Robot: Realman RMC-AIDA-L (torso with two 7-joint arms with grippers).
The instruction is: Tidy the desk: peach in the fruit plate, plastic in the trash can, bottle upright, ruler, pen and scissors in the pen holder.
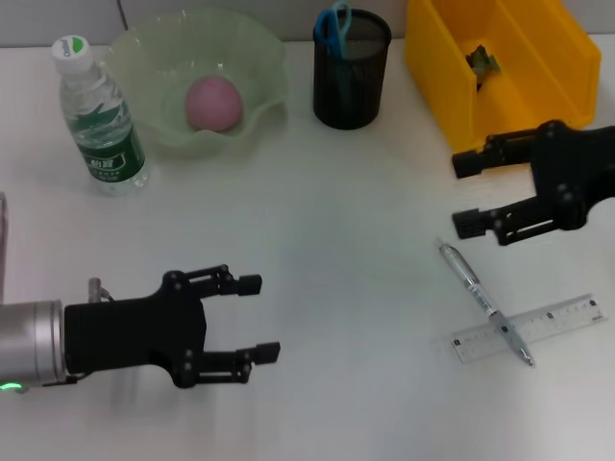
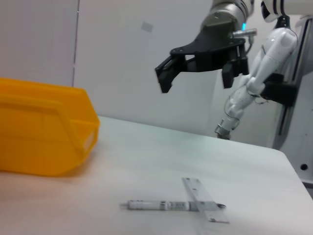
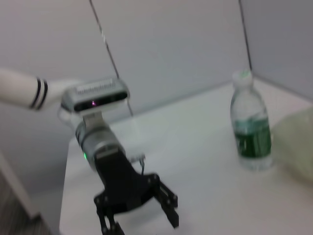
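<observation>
While most of the desk already looks sorted, I still have the pen and ruler to deal with. Starting on my left, the bottle (image 1: pixel 100 119) stands upright with its cap on, and beside it the peach (image 1: pixel 212 104) sits in the fruit plate (image 1: pixel 135 58). My left gripper (image 1: pixel 253 318) hovers low over bare table near the front edge, fingers spread wide and holding nothing. Further across, the pen holder (image 1: pixel 351 84) has the blue-handled scissors (image 1: pixel 337 26) in it. The yellow trash can (image 1: pixel 452 86) holds a small scrap inside. My right gripper (image 1: pixel 469 193) hangs just in front of that bin, jaws wide and empty. Near it, toward me, lies the pen (image 1: pixel 483 302), a slim clear-barrelled one resting diagonally across the transparent ruler (image 1: pixel 567 317). I judge the pen is next: I need to lower the right gripper over its barrel, clear of the ruler, and close.
</observation>
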